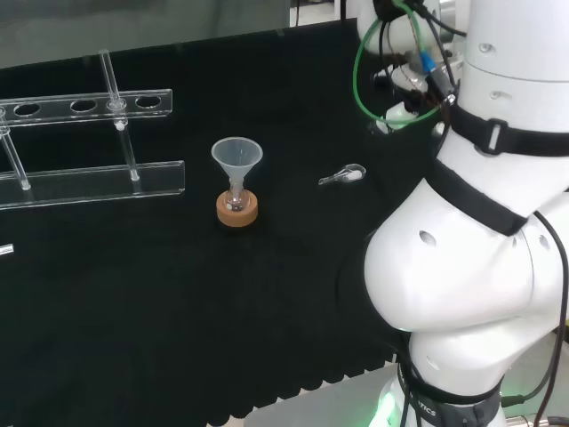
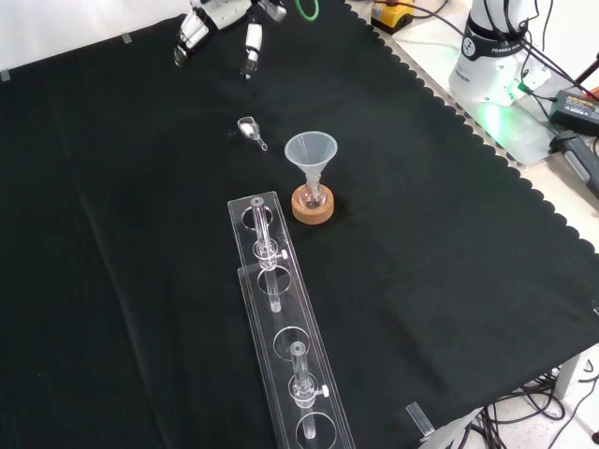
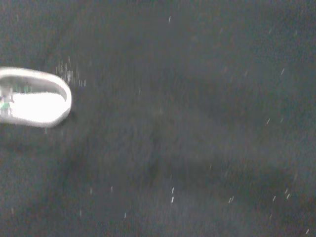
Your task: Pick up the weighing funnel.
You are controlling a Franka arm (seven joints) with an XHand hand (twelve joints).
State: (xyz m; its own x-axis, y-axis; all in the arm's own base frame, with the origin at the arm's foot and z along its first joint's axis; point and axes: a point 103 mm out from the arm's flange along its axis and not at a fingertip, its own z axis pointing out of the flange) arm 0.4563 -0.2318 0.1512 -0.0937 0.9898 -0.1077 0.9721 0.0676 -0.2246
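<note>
Hand [image 2: 215, 17] held open by the table's [image 2: 449, 243] top edge in the front view, nothing grasped.
The weighing funnel [image 2: 250, 130] is laid on bare cloth between hand and funnel [image 2: 311, 152], apart from both.

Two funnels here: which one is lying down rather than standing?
The weighing funnel, the small clear scoop flat on the cloth. The big funnel stands mouth up, stem in a flask on a cork ring.
</note>
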